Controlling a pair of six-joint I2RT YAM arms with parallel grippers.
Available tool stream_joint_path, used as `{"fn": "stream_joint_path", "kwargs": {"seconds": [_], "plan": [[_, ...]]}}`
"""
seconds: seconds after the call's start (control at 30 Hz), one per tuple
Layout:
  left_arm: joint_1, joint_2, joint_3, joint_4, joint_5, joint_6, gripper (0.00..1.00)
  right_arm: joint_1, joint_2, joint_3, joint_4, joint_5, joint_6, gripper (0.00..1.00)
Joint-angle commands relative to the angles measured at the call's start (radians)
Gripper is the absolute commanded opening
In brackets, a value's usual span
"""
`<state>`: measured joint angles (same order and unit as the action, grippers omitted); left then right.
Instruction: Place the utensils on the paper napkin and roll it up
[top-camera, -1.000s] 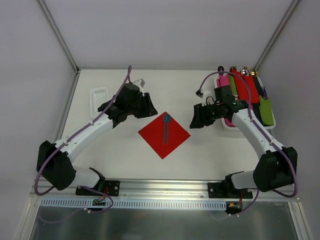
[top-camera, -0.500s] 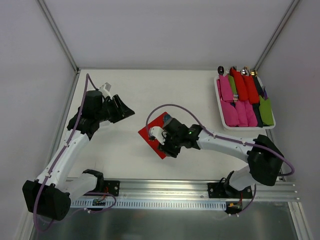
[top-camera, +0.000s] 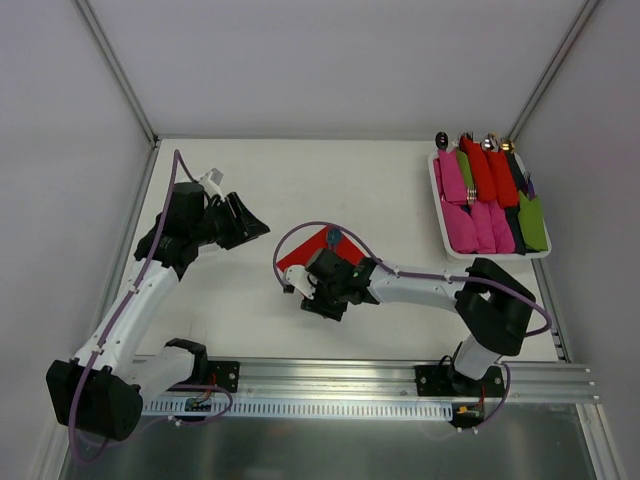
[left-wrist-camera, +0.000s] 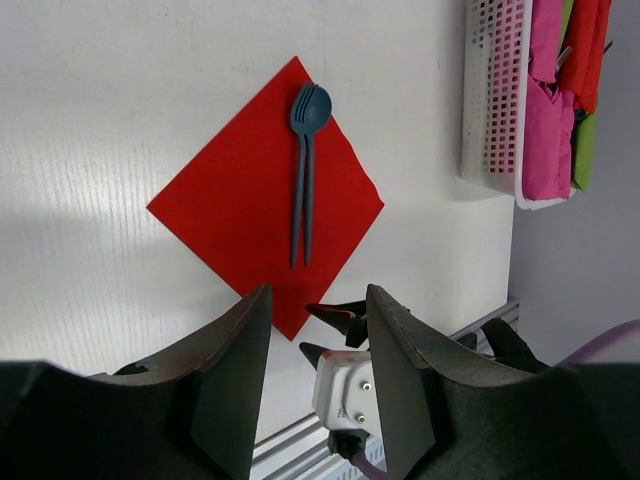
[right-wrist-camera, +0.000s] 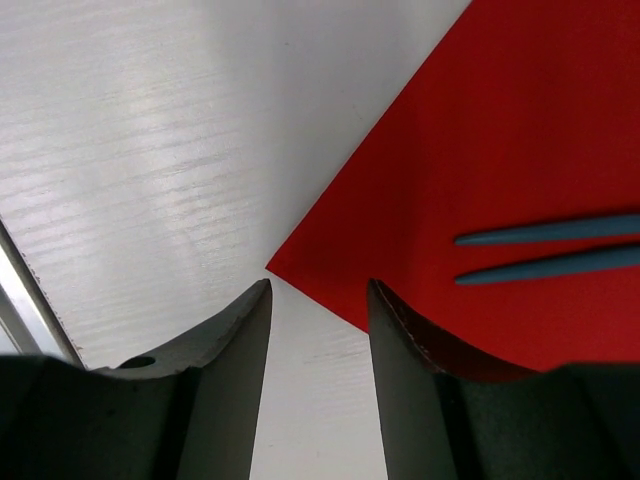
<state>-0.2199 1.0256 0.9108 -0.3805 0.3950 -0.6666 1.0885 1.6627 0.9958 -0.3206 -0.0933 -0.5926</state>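
Observation:
The red paper napkin (left-wrist-camera: 250, 215) lies flat on the white table like a diamond. Two blue utensils (left-wrist-camera: 303, 190) rest side by side on it, heads at the far corner. From above, my right arm covers most of the napkin (top-camera: 308, 250). My right gripper (right-wrist-camera: 318, 290) hovers open at the napkin's (right-wrist-camera: 480, 180) near corner, one finger over bare table and the other over the red edge, holding nothing. The utensil handles (right-wrist-camera: 550, 250) lie just beyond it. My left gripper (top-camera: 252, 224) stands open to the left of the napkin, clear of it.
A white tray (top-camera: 438, 205) at the back right holds several rolled pink, red and green bundles, and shows again as the tray (left-wrist-camera: 490, 110) in the left wrist view. A metal rail (top-camera: 330, 375) runs along the table's near edge.
The right arm swung from the tray to the napkin, then crept towards its near corner. The left arm pulled back to the left and has held still for the last half second.

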Motion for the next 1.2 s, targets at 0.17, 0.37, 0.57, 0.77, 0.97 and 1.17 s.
{"fn": "stream_joint_path", "kwargs": {"seconds": [0.17,0.37,0.57,0.77,0.97,1.17], "plan": [[0.022,-0.009,-0.013,-0.003,0.025,0.007,0.43,0.008,0.034,0.043,0.04,-0.023,0.007,0.47],[0.033,-0.015,-0.02,-0.006,0.024,0.01,0.43,0.017,0.06,0.038,0.041,-0.029,0.014,0.46],[0.039,-0.022,-0.023,-0.011,0.027,0.012,0.43,0.019,0.083,0.026,0.04,-0.025,0.013,0.45],[0.05,-0.036,-0.024,-0.021,0.021,0.024,0.43,0.017,0.086,0.03,0.023,-0.057,0.02,0.23],[0.053,-0.048,-0.024,-0.028,0.03,0.048,0.48,0.017,0.029,0.049,-0.021,-0.106,0.039,0.02],[0.053,-0.07,-0.043,-0.026,0.053,0.111,0.6,-0.018,-0.003,0.102,-0.095,-0.181,-0.021,0.0]]}}
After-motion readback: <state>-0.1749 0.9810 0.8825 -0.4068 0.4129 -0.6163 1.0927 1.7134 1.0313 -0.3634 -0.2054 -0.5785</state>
